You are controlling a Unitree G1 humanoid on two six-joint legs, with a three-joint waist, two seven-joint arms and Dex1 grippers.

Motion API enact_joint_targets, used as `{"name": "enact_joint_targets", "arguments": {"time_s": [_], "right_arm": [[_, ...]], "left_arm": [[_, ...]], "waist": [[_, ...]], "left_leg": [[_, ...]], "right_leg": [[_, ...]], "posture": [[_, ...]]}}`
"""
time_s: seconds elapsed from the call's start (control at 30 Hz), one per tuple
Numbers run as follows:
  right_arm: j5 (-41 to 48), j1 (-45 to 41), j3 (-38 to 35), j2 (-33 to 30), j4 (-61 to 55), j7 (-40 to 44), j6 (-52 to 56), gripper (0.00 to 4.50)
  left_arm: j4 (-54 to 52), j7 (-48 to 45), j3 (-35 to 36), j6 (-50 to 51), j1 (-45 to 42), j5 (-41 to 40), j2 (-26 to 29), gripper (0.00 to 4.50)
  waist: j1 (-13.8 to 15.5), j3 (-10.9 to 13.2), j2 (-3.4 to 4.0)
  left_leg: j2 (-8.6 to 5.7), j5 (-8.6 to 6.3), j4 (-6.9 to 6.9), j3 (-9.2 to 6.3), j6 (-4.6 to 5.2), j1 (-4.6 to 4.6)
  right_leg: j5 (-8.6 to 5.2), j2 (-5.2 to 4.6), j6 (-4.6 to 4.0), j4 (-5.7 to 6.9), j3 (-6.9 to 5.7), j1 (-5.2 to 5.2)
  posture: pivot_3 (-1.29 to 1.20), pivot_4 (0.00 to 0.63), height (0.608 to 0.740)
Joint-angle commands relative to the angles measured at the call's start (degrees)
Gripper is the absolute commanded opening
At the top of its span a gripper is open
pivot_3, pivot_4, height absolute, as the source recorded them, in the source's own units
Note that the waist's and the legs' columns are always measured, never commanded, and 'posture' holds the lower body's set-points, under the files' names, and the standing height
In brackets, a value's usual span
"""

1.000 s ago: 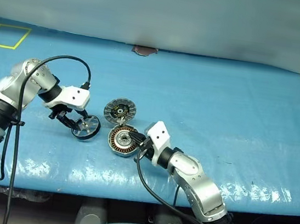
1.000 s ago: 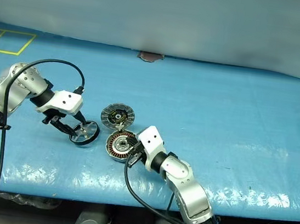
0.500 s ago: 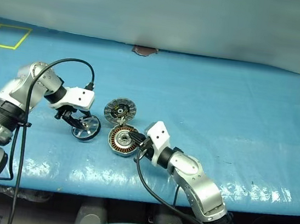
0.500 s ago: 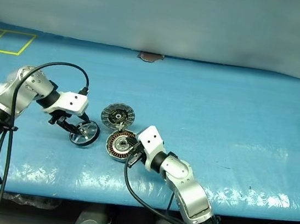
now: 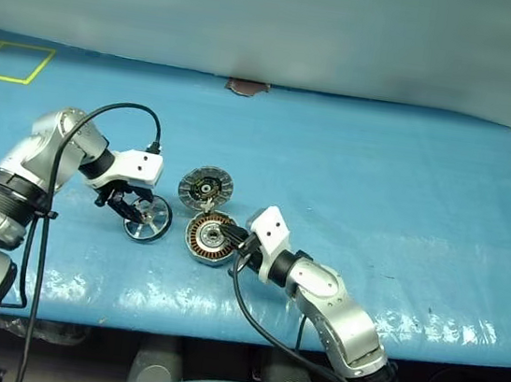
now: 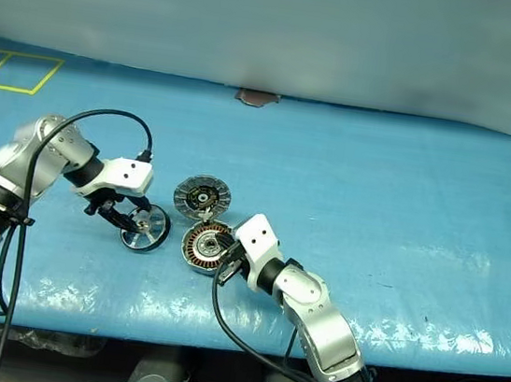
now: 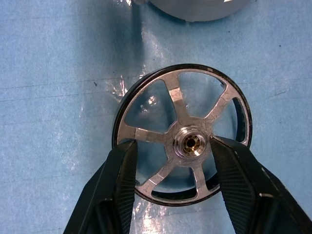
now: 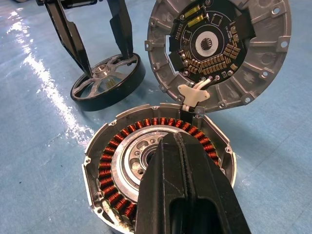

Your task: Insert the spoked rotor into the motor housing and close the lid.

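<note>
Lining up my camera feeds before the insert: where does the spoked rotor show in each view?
Left eye: spoked rotor, left of centre.
Right eye, left of centre.
Left wrist, centre, between the left claw fingers.
Right wrist, upper left.
Shared landmark: the motor housing, on the rotor's right in both eye views.

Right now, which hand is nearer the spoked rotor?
Left. The left hand straddles the spoked rotor; the right hand is over the motor housing.

Head stereo pair high, looking down, wrist views close, sharing spoked rotor (image 7: 183, 141), motor housing (image 8: 161, 161).
</note>
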Motion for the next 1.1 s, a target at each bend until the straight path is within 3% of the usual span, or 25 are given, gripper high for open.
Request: {"name": "enact_joint_targets", "arguments": {"time_s": [0.03,0.47,1.1], "right_arm": [[0.21,-0.30,-0.25,0.30,-1.78,0.31,-1.15,0.00],[0.26,-0.21,-0.36,0.52,-1.46,0.23,-1.26,0.00],[0.38,-0.10,-0.43,0.89,-1.34,0.09,-1.32,0.00]], "left_arm": [[-2.88,-0.36,2.33,2.12,-0.10,-0.78,0.24,2.59],[-7.87,-1.07,2.19,4.05,2.15,0.19,1.23,2.59],[-4.59,1.28,1.74,-2.53,1.38,2.67,-0.20,2.59]], "waist": [[0.00,0.00,0.00],[0.00,0.00,0.00],[0.00,0.00,0.00]], "left_leg": [[0.00,0.00,0.00,0.00,0.00,0.00],[0.00,0.00,0.01,-0.01,0.00,0.00],[0.00,0.00,0.03,-0.01,0.01,0.00]], "right_leg": [[0.00,0.00,0.00,0.00,0.00,0.00],[0.00,0.00,-0.01,0.01,0.00,0.00],[-0.01,0.00,-0.02,0.01,0.01,0.00]], "posture": [[0.00,0.150,0.740],[0.00,0.150,0.740],[0.00,0.150,0.740]]}}
